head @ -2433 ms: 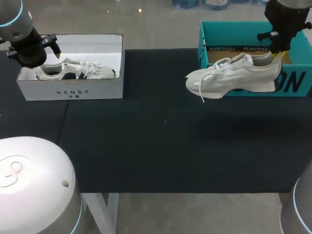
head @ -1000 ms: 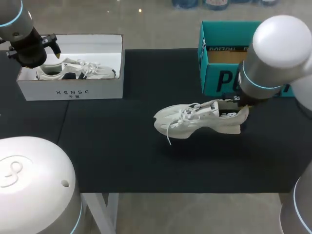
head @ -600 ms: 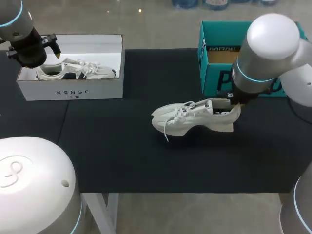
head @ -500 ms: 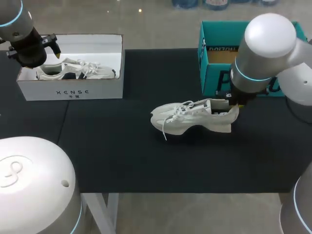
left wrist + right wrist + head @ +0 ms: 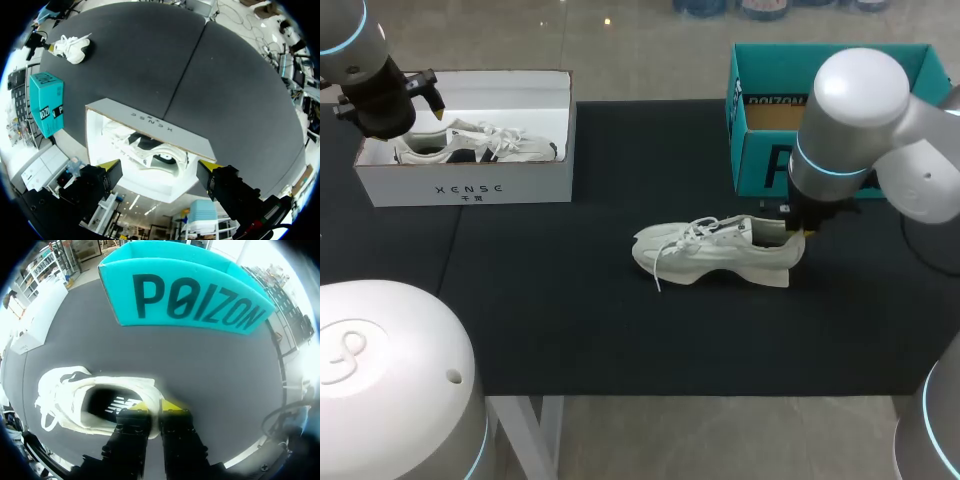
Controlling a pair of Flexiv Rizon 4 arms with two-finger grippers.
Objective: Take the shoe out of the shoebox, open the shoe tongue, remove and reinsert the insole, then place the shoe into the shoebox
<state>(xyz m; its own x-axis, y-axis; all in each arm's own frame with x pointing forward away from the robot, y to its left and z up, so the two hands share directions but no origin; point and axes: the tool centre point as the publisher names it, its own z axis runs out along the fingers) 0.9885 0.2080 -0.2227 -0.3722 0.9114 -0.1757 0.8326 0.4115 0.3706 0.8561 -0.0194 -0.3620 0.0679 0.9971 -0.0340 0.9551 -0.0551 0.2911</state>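
1. The white lace-up sneaker (image 5: 718, 250) stood on its sole on the black mat-covered table (image 5: 570, 320), out of the box, with its toe towards the left arm's side and a loose lace trailing onto the mat.
2. The right gripper (image 5: 157, 408) was clenched on the sneaker's heel collar, one yellow-tipped finger inside the opening and the other outside the back of the heel.
3. The open teal cardboard shoebox (image 5: 760, 165) sat just beyond the sneaker's heel end, apart from it, and what showed of its inside held no shoe.
4. The left gripper (image 5: 159, 167) hung above the open white cardboard shoebox (image 5: 470, 190) at the table's far edge, its fingers spread wide and gripping nothing.
5. A second white sneaker with dark patches (image 5: 480, 145) lay inside that white box.
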